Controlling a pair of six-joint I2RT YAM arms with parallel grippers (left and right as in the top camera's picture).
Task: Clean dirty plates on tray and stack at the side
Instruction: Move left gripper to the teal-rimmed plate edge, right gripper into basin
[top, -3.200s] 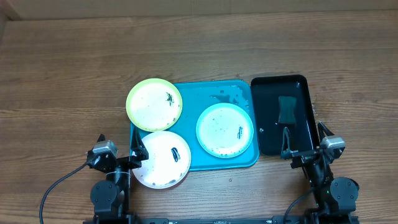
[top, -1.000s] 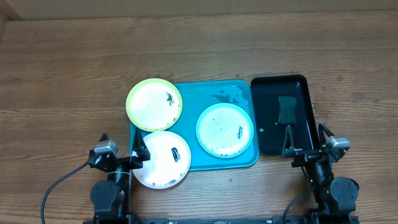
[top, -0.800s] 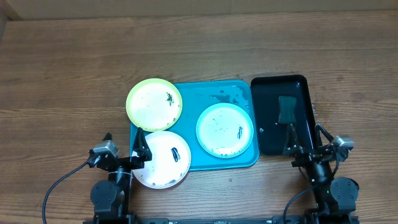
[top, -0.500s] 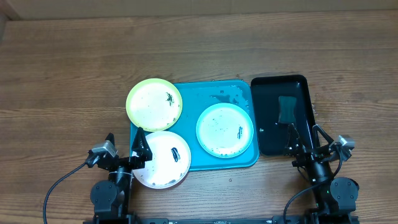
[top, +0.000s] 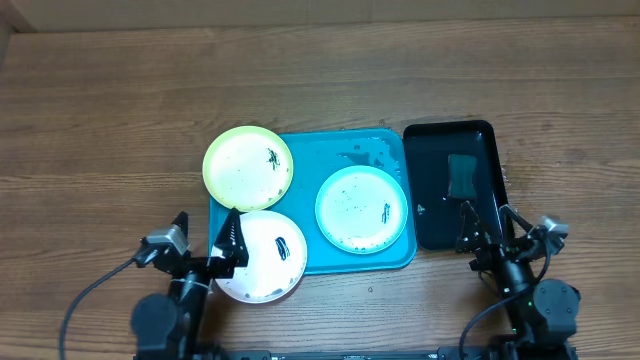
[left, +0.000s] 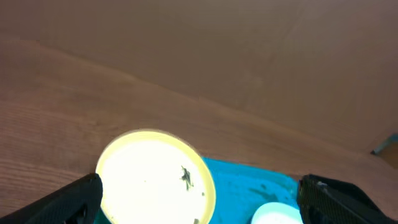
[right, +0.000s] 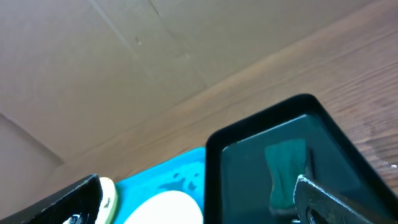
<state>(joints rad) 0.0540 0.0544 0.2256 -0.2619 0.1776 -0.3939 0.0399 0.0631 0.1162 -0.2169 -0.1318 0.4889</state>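
Observation:
Three smeared plates show in the overhead view. The lime-green plate (top: 248, 167) overlaps the far left corner of the turquoise tray (top: 350, 150). The teal plate (top: 362, 208) lies on the tray's right half. The pinkish-brown plate (top: 262, 255) overhangs the near left corner. My left gripper (top: 205, 238) is open and empty, one finger over the pinkish-brown plate's left edge. My right gripper (top: 490, 228) is open and empty at the black tray's near end. The left wrist view shows the lime-green plate (left: 155, 177) between open fingers (left: 200, 186). The right wrist view shows open fingers (right: 198, 186).
A narrower black tray (top: 485, 135) stands right of the turquoise tray, with a green sponge (top: 461, 175) in it; both show in the right wrist view, tray (right: 261, 124) and sponge (right: 285, 165). Wooden table (top: 110, 120) surrounds them, with a cardboard wall at the back.
The left wrist has shifted slightly and the right has only turned in place near the table's front edge; the left fingers now reach a little farther over the pinkish-brown plate. The plates, trays and sponge have not moved.

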